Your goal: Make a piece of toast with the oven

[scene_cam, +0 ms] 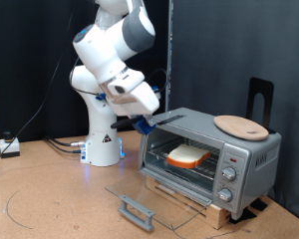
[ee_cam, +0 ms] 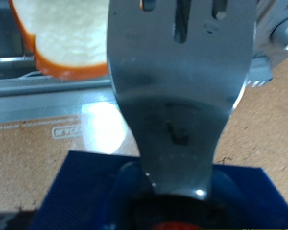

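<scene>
The silver oven stands at the exterior view's right with its glass door folded down flat. The piece of toast lies on the wire rack inside. It also shows in the wrist view, orange crust around a pale face. My gripper hangs just outside the oven's upper corner on the exterior view's left. It is shut on a small blue block that carries a slotted metal spatula blade. The blade points toward the oven's opening, beside the toast. My fingers are hidden in the wrist view.
A round light-wood board lies on top of the oven. The door's handle sticks out over the table. A black stand rises behind the oven. Cables and a small box lie at the left.
</scene>
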Action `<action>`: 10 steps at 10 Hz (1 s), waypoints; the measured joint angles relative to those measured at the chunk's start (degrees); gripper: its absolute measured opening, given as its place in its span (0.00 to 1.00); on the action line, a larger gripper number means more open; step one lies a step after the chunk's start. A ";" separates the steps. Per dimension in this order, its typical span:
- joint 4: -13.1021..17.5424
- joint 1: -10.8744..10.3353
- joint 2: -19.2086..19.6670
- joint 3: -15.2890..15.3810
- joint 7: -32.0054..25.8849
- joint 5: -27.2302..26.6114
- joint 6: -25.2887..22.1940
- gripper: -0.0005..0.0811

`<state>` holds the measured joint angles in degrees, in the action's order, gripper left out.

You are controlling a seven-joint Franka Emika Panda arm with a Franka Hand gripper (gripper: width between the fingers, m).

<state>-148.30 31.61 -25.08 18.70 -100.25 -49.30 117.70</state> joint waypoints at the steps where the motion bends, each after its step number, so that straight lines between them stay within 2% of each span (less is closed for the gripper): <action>1: 0.05 -0.05 -2.04 0.03 1.01 -0.05 -1.39 0.57; 2: -0.30 -0.04 -3.87 0.07 2.04 -0.01 -2.47 0.57; 3: -0.37 -0.01 -3.69 0.09 2.01 -0.01 -2.41 0.57; 4: -0.51 -0.44 -3.68 0.08 1.54 -0.97 -4.54 0.57; 7: -1.00 -4.12 -5.44 0.18 0.54 -4.43 -13.00 0.57; 10: -2.90 -7.05 -9.30 2.58 0.89 -3.66 -16.28 0.57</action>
<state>-151.20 24.56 -34.38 21.28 -99.35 -52.97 101.41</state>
